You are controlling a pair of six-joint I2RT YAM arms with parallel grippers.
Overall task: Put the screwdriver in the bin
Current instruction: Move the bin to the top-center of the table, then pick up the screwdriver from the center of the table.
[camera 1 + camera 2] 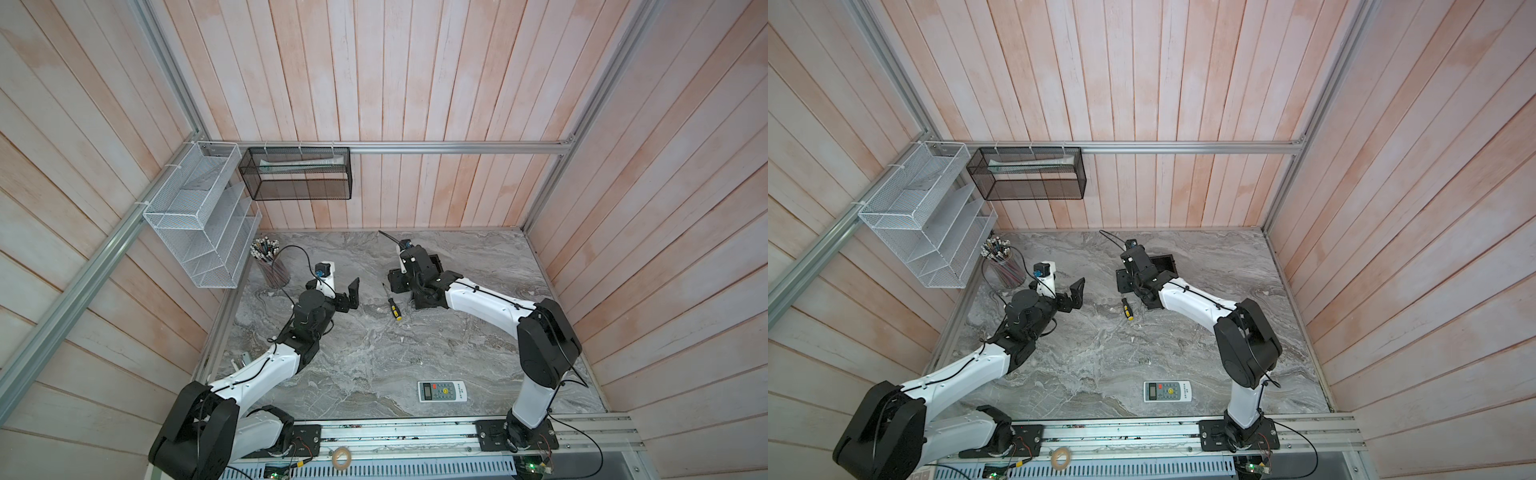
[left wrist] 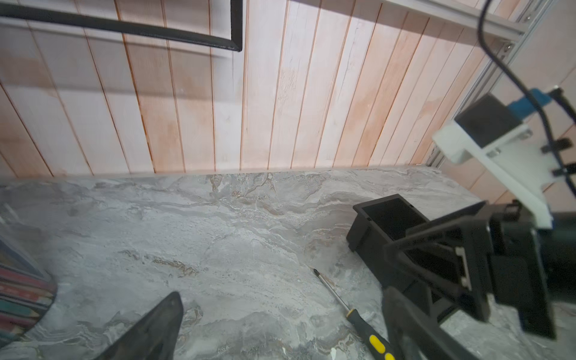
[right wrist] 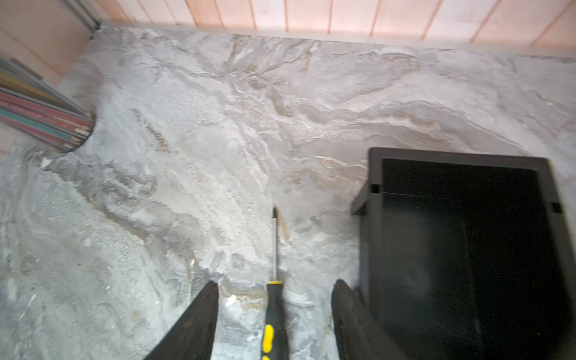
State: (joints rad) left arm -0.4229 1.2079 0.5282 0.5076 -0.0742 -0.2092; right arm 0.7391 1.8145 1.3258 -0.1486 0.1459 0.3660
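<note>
One screwdriver (image 1: 392, 304) flat, tip toward back wall, parallel bin (image 3: 455, 153)

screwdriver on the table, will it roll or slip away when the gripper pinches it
Probably stiff: the screwdriver has a thin metal shaft and a hard-looking handle. It may roll if nudged sideways, since the handle looks round and lies flat on the table. Likely light; the thick handle seems easier to pinch than the shaft.
</note>
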